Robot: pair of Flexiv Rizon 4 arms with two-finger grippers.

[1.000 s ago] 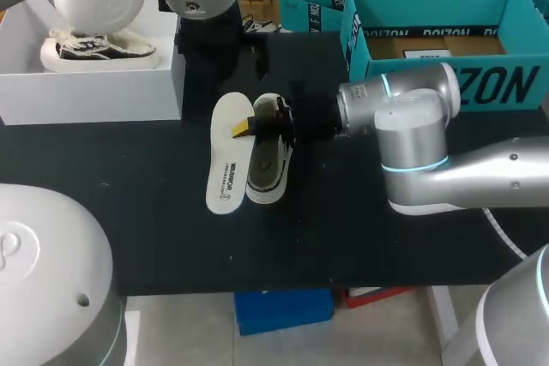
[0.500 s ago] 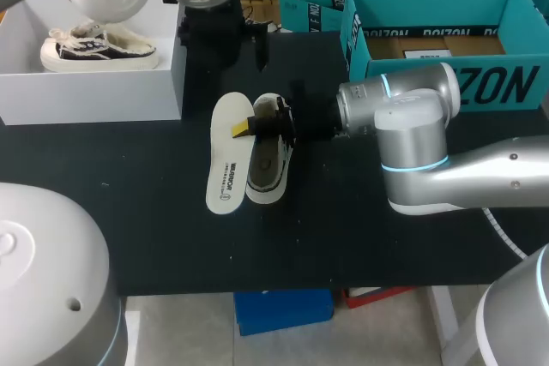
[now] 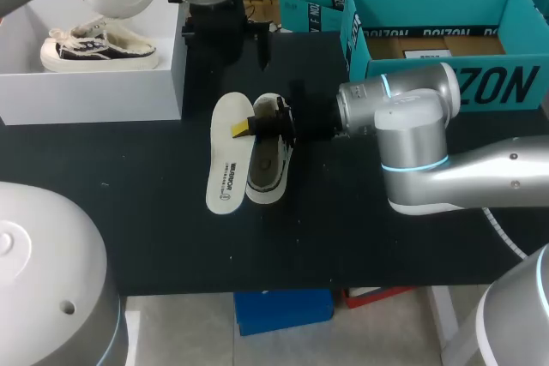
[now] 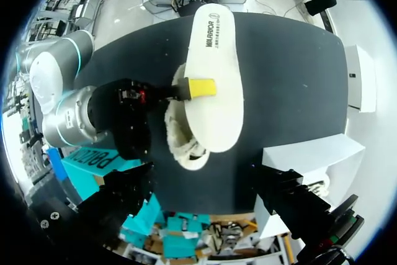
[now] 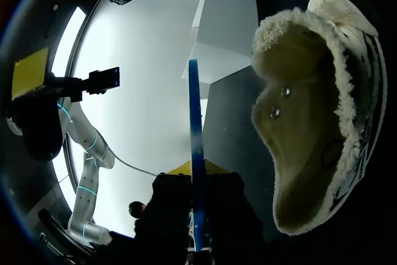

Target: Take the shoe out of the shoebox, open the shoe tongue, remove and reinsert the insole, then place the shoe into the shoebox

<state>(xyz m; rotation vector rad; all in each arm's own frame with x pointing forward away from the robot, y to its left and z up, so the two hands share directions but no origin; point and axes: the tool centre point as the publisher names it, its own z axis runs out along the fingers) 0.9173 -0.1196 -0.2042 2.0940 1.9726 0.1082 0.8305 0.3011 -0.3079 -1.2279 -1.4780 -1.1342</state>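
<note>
Cream fleece-lined low shoe (image 3: pixel 268 165) lies out of box on black table (image 3: pixel 343 237), toe toward far edge. White flat insole (image 3: pixel 225 160) is held up in right gripper, above table and shoe. Right gripper (image 3: pixel 256 127) above shoe's opening, clamped on insole's edge. Left gripper (image 4: pixel 201 175) hangs above table's far part, beyond shoe's toe, fingers (image 4: pixel 127 193) spread wide, nothing between. White open shoebox (image 3: pixel 86 92) on left holds second shoe (image 3: pixel 99 47). Teal cardboard box (image 3: pixel 480 83) on right.
</note>
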